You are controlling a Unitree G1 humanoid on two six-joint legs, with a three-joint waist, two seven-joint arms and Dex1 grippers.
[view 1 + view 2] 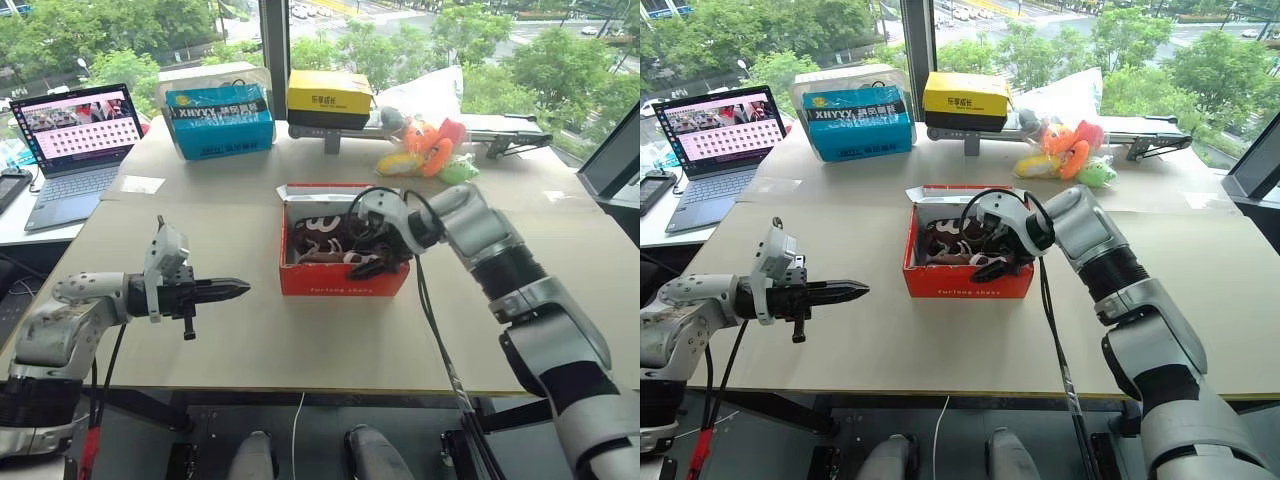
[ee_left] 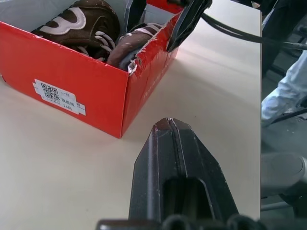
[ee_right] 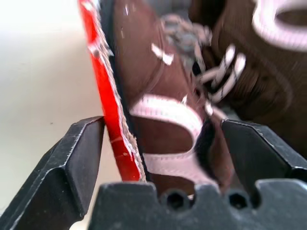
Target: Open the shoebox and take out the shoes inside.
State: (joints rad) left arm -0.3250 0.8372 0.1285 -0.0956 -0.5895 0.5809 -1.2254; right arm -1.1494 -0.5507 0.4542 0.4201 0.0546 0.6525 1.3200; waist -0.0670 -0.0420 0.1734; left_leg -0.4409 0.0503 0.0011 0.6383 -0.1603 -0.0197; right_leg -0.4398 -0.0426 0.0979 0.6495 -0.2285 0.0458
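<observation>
The blue box [image 1: 219, 122] near the table's far edge carries "XHYYY" in white letters on a dark band. The shoebox [image 2: 86, 86] has a white sticker [image 2: 59, 96] with a QR code on one end wall; its small print is unreadable. The yellow-and-black box [image 1: 329, 98] bears small illegible characters.

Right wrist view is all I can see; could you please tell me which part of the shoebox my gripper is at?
Observer: The right gripper is at the near wall of the shoebox, coming in from the box's right side.
Operator: Thank you. Is the left gripper anywhere near the box?
Observer: No. The left gripper hovers shut and empty over the table, to the left of the box and apart from it.
</observation>
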